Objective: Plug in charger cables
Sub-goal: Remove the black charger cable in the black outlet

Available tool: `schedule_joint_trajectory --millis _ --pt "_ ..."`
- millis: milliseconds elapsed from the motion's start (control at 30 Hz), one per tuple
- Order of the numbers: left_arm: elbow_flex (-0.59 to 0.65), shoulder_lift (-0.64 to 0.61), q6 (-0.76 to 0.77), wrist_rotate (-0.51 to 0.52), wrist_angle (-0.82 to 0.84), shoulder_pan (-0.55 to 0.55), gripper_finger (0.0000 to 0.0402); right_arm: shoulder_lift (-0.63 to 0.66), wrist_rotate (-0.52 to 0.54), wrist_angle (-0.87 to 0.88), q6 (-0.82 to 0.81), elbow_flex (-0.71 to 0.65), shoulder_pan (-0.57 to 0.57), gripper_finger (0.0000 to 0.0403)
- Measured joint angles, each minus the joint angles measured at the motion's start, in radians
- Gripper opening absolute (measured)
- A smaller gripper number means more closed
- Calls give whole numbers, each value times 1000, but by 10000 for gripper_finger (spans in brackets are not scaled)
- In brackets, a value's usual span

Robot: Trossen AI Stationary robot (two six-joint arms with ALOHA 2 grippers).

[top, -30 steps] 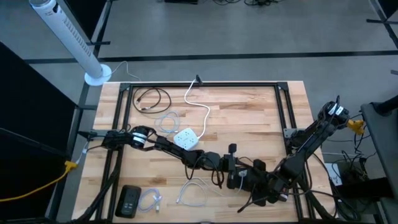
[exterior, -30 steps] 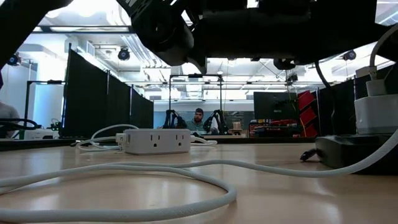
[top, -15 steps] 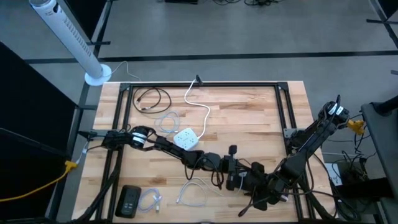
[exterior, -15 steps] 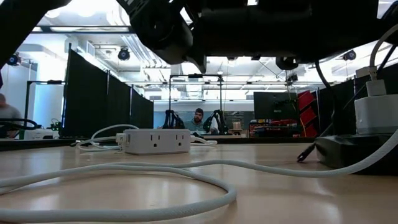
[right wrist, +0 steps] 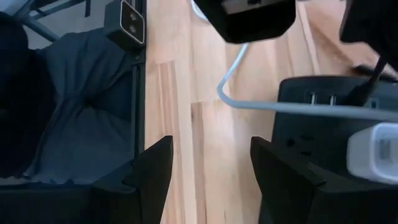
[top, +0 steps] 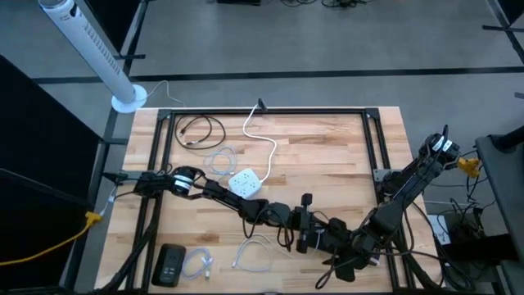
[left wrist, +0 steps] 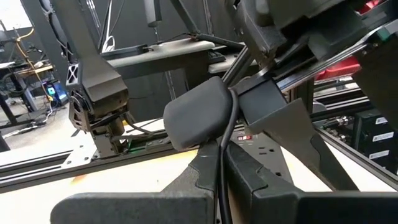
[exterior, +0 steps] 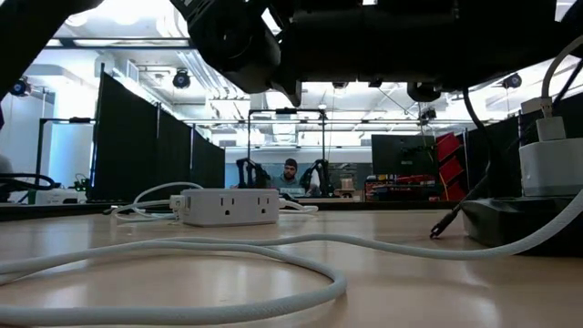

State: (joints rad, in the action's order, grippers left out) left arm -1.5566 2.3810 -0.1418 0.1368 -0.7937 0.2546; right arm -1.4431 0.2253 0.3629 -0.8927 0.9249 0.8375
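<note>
In the left wrist view, my left gripper [left wrist: 217, 183] is shut on a thin black charger cable [left wrist: 222, 149]. In the high view it [top: 306, 220] reaches level over the table's near middle. In the low view, a black cable end [exterior: 444, 224] slants down beside the black power strip [exterior: 515, 223]. A white charger [exterior: 551, 162] sits in the strip. My right gripper [right wrist: 208, 168] stands open, slanting down over bare wood beside the strip [right wrist: 323, 127], touching nothing. More cables lie coiled on the table: black [top: 201, 127], white [top: 221, 157] and white [top: 256, 251]. My left gripper pinches the thin black cable [left wrist: 220, 169] between its two fingers. The fingers lie level and the cable runs along between them. It then rises toward the right arm's dark housing. Which part of the cable's length is held does not show.
A white socket cube [top: 243, 182] with its thick white cord [top: 264, 141] sits mid-table, and another white cord loops across the near foreground [exterior: 182, 264]. A black device [top: 170, 264] and a translucent cable [top: 199, 264] lie near left. A black frame rail [top: 270, 111] borders the table.
My right gripper has risen slightly and drawn back toward the table's near right, staying open. The black cable end beside the power strip has tipped, its tip dropping lower and a little away from the strip. My left gripper stays shut.
</note>
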Motion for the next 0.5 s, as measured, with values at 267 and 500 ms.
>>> schedule_joint_trajectory --millis 267,500 --pt "0 0 1 -7 -3 0 0 1 -21 -35 36 18 0 199" --pt "0 0 1 -10 -3 1 0 1 -48 -47 34 37 0 199"
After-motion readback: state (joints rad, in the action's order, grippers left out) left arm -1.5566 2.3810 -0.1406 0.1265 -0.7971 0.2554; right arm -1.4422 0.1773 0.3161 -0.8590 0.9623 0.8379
